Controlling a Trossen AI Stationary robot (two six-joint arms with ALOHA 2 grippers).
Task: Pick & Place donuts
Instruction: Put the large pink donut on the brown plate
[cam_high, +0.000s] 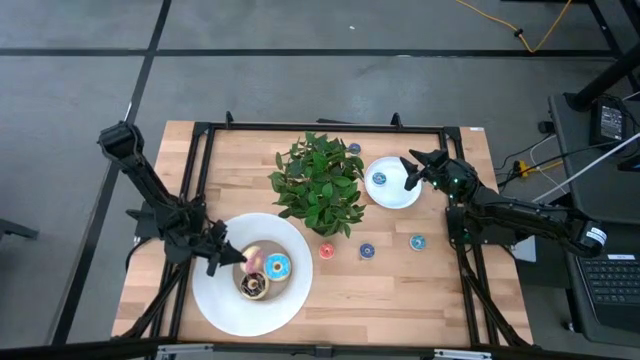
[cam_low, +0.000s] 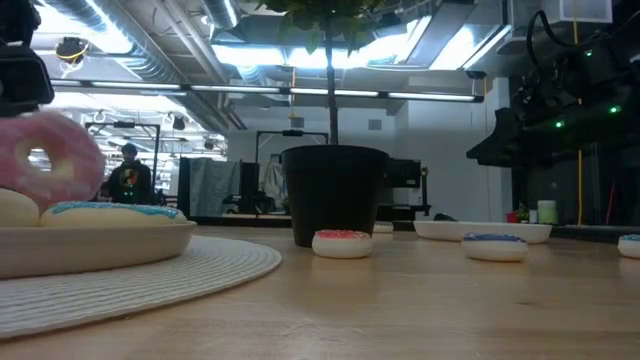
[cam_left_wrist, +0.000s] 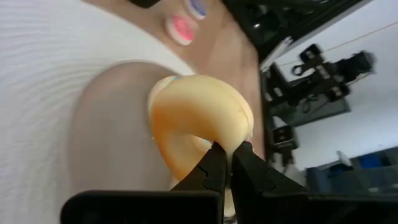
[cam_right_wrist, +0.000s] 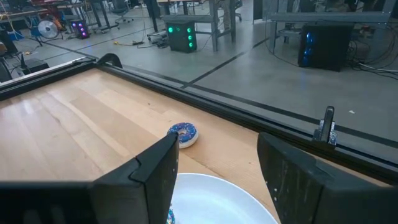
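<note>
My left gripper (cam_high: 232, 257) clamped on the pink donut (cam_high: 251, 259) over the big plate (cam_high: 215, 295), right gripper (cam_high: 412, 176) spread apart above the small plate (cam_high: 392, 196)

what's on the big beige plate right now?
On the big beige plate: blue-frosted donut, chocolate donut, and the pink donut pinched by the left gripper. Anything under them is hidden.

Table (cam_high: 400, 290): pale wood planks, matt, framed in black metal. Large placemat (cam_high: 215, 300): white, finely ribbed. Pink-frosted donut (cam_low: 50, 160): matt.
</note>
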